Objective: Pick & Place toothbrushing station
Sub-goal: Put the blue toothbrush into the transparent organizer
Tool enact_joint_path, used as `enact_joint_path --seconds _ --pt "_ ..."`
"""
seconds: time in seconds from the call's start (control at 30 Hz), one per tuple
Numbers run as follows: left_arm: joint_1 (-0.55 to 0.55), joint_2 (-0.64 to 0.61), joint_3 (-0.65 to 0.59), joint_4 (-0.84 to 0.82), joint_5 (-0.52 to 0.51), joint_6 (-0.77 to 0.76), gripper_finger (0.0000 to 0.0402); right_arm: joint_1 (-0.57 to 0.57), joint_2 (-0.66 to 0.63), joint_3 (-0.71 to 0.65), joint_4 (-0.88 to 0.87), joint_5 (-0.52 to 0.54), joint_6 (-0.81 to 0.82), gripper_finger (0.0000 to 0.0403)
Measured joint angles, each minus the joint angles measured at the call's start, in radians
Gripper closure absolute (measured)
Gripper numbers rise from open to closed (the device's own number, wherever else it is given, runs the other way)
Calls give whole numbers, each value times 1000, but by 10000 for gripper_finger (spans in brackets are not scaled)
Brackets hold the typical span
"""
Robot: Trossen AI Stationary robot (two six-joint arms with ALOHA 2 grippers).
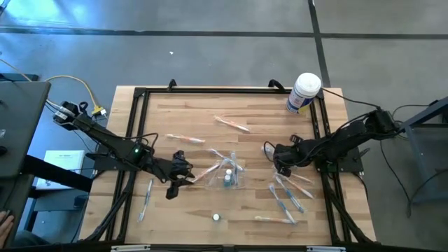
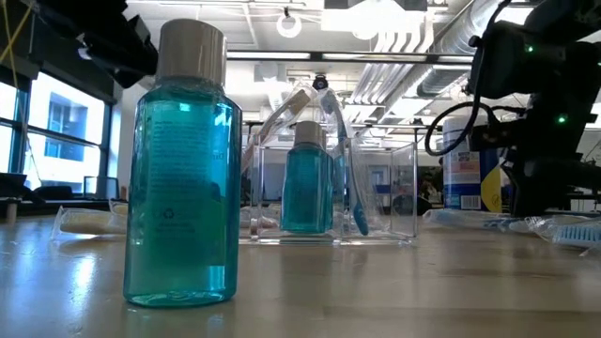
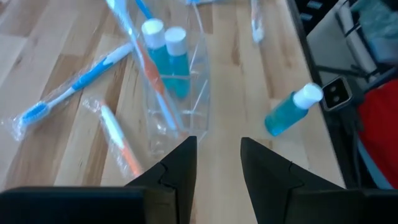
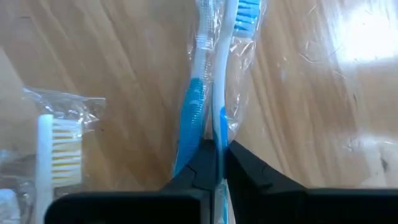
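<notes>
The toothbrushing station (image 1: 228,175), a clear plastic holder, stands on the wood table's middle with two teal bottles (image 2: 305,183) and toothbrushes in it. It also shows in the left wrist view as the holder (image 3: 177,99). My left gripper (image 3: 219,155) is open just left of the holder (image 1: 186,171), with only bare wood between its fingers. My right gripper (image 1: 279,166) points down over a group of wrapped toothbrushes (image 1: 285,189) right of the holder, and is shut on one of them. My right gripper (image 4: 217,152) pinches the white handle (image 4: 219,134) of a wrapped toothbrush with blue bristles between its two fingers, plastic wrap included. The fingers come from above, slanting down, and close on the handle's two sides. The brush lies flat on the table beside a blue-and-white one (image 4: 191,106).
A white tub with a blue label (image 1: 304,92) stands at the far right corner. A small teal bottle (image 1: 217,218) stands near the front edge. Wrapped toothbrushes lie scattered: far middle (image 1: 231,124), left (image 1: 147,199), near right (image 1: 276,220). A black frame (image 1: 140,91) rims the table.
</notes>
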Motion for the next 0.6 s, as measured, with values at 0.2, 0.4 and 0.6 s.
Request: enact_joint_path --seconds 0.2,0.4,0.6 --pt "0 0 0 63 -3 0 281 22 -4 1 4 47 0 393" --pt "0 0 0 66 -4 0 281 77 -5 45 -18 96 4 393" --pt "0 0 0 110 -5 0 281 167 -5 145 -110 225 32 394"
